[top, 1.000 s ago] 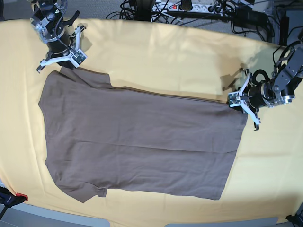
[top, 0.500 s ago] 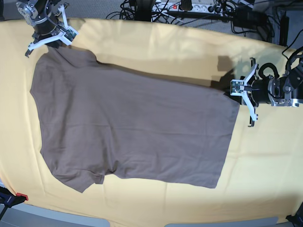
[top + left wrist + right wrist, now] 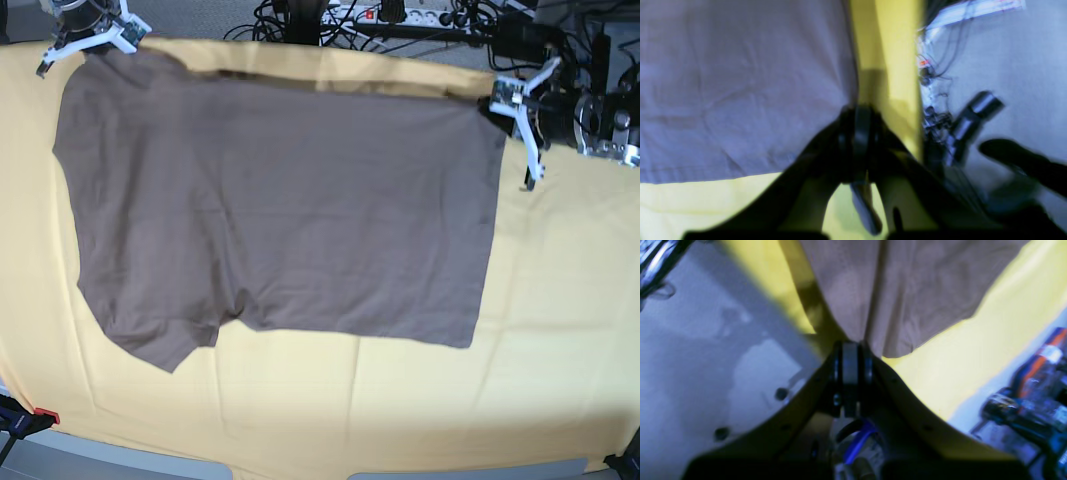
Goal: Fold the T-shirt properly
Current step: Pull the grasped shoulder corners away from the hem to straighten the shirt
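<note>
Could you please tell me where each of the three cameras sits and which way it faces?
Base: overhead, looking down on the T-shirt spread over the yellow cloth; both arms at the far corners.
Left wrist: behind the left gripper, shut on the T-shirt's corner.
Right wrist: behind the right gripper, shut on a shoulder corner.
All views share T-shirt and cloth.

Both arms are black with white-framed grippers (image 3: 522, 135); a blue cable, seemingly, runs behind the right gripper (image 3: 850, 355).
</note>
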